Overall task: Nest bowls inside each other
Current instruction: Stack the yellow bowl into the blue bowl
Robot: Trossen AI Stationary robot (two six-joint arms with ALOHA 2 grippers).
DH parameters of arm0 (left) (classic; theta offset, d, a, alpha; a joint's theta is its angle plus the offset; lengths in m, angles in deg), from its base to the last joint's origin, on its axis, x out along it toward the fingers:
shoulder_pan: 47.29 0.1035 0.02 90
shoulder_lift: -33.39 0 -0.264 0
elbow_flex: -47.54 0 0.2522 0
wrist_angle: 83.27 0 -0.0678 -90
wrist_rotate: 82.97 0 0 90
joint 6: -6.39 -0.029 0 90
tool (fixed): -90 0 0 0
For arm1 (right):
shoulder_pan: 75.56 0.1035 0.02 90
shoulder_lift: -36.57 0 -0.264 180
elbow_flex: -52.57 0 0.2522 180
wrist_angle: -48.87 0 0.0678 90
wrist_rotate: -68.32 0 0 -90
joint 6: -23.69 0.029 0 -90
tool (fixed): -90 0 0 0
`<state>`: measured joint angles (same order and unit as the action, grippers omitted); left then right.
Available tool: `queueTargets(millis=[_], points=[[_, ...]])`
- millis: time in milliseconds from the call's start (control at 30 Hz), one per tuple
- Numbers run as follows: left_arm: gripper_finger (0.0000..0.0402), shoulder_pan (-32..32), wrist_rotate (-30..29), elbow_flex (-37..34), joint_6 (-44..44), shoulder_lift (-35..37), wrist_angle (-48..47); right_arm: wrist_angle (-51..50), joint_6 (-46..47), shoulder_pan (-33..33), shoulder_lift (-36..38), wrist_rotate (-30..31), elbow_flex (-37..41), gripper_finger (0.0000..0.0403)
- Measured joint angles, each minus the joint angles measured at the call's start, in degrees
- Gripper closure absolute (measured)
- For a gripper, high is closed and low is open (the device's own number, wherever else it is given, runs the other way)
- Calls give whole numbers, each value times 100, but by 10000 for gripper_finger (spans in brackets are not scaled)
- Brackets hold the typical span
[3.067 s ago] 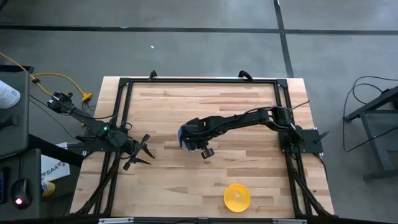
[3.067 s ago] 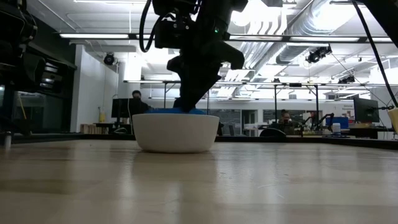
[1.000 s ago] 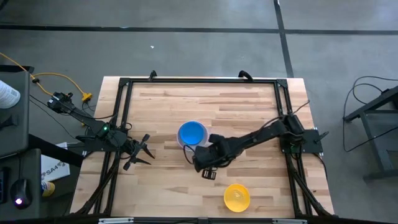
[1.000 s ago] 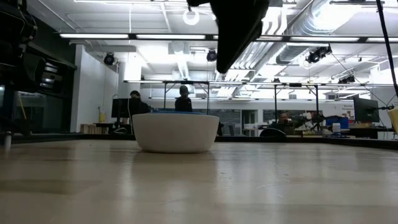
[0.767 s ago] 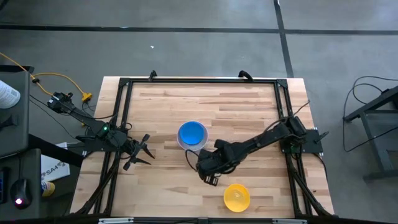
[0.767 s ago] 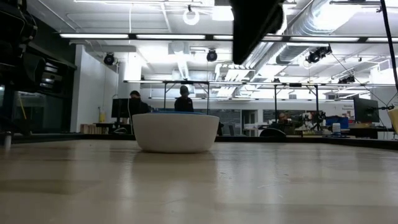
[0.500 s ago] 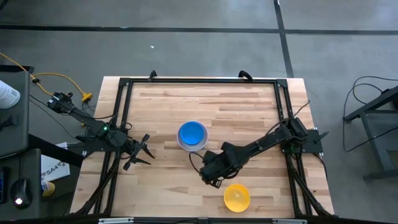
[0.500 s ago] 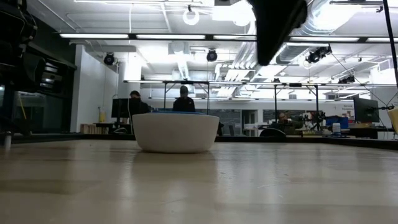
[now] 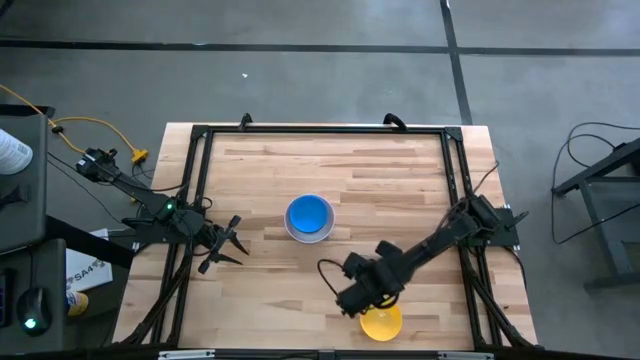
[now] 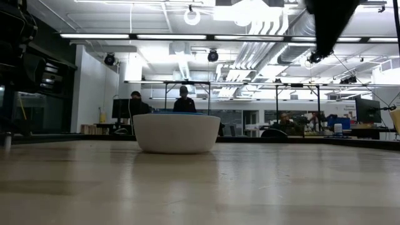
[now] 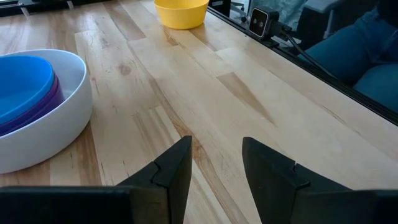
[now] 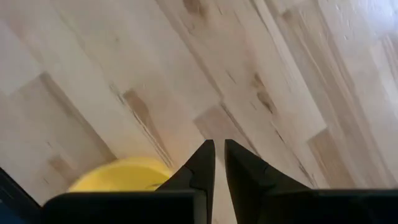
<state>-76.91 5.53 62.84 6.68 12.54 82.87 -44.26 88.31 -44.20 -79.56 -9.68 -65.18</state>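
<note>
A white bowl (image 9: pixel 308 219) rests on its base mid-table, with a blue bowl (image 9: pixel 308 213) nested inside it. The left wrist view shows a purple bowl's rim (image 11: pixel 51 101) under the blue one (image 11: pixel 22 81). A yellow bowl (image 9: pixel 382 323) sits alone near the table's near edge. My right gripper (image 9: pixel 355 300) hangs shut above the table, just left of and beyond the yellow bowl (image 12: pixel 121 175), pointing down and holding nothing. My left gripper (image 9: pixel 226 245) waits open at the table's left side, its fingers (image 11: pixel 174 169) empty.
A black frame rail (image 9: pixel 320 130) runs around the tabletop. A small camera (image 11: pixel 260 22) sits on the near rail close to the yellow bowl. Bare wood lies between the white bowl and the yellow bowl. People stand in the room far behind the table.
My right gripper has moved from over the white bowl toward the table's near edge and to the right, toward the yellow bowl. Its wrist has rolled on the way and its fingers have stayed shut. The white and yellow bowls have not moved, but the blue bowl has settled lower in the white one.
</note>
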Motion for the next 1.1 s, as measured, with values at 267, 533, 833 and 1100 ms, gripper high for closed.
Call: queueTargets(millis=[267, 533, 833, 1100], points=[[261, -2, 1, 0, 0, 1, 0, -179, 409, 612, 0, 238, -1, 373], [261, -1, 1, 0, 0, 0, 0, -180, 373, 1139, 1, 143, -2, 373], [261, -1, 1, 0, 0, 0, 0, -171, 267, 1333, 2, -213, 0, 373], [261, 0, -1, 0, 0, -1, 0, 310, -58, 955, 2, -465, 0, 373]])
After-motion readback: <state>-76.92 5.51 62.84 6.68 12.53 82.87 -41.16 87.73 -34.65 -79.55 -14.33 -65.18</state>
